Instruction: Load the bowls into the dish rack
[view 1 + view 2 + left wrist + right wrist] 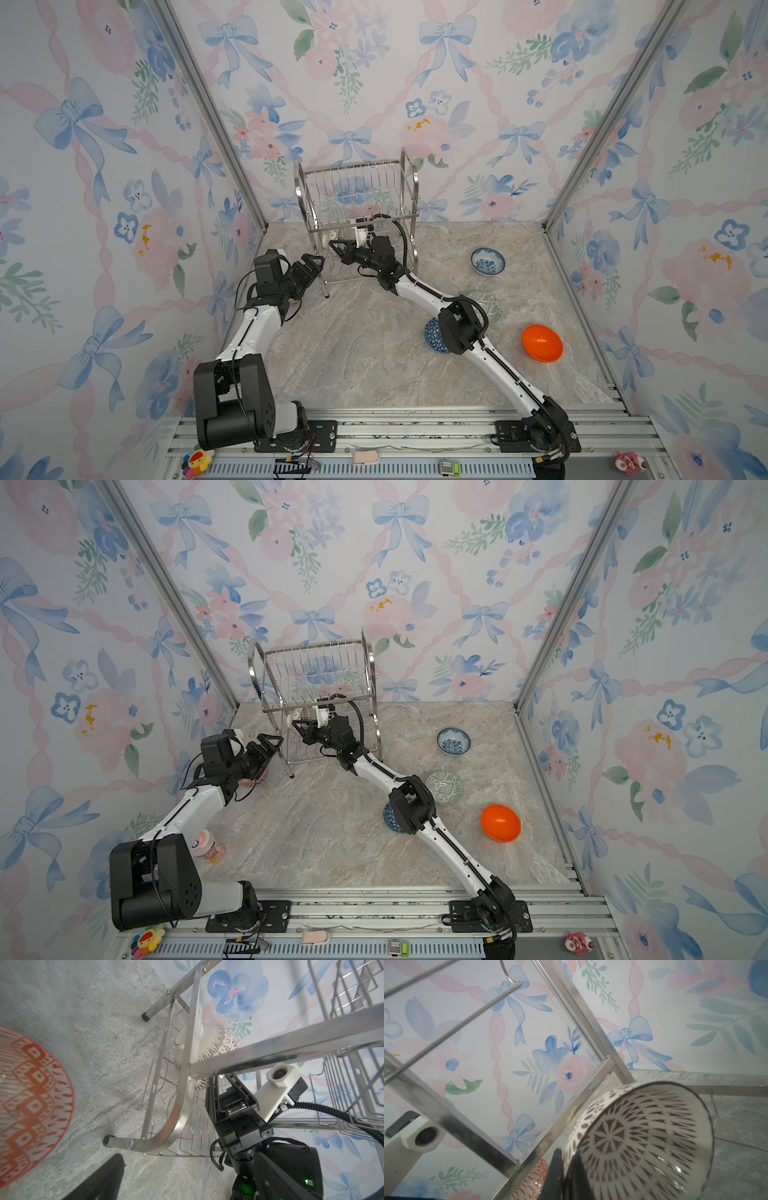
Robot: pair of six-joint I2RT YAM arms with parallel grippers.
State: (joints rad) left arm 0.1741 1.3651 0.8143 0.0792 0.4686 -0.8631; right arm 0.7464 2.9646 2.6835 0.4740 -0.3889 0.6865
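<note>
Hidden: dark-blue bowl mostly behind the right arm at its elbow in both top views; grey-green bowl clipped at its 9 o'clock edge by that arm; red-patterned bowl almost wholly under the left jaws from above, and cut off by the picture edge in the left wrist view.
Hard to make out: lattice bowl, only a pale patch behind rack wires from above.
Rack: at 12 o'clock of the desk, near the back wall.
Right jaws: inside the rack's lower tier, pinched shut on the lattice bowl's rim; bowl tipped on edge, mouth toward the right wrist camera, at 10 o'clock of the jaws from above; contact with the tier wires not discernible.
Left jaws: spread wide, holding nothing, just beside the rack's front-left leg, at 9 o'clock of the desk; red-patterned bowl directly beneath, contact not discernible; two blurred dark fingers in the left wrist view.
Loose bowls: blue-white bowl upright at 2 o'clock; grey-green at 3; orange upright at 4; dark-blue near the centre; all on the desk, well apart from both jaws.
</note>
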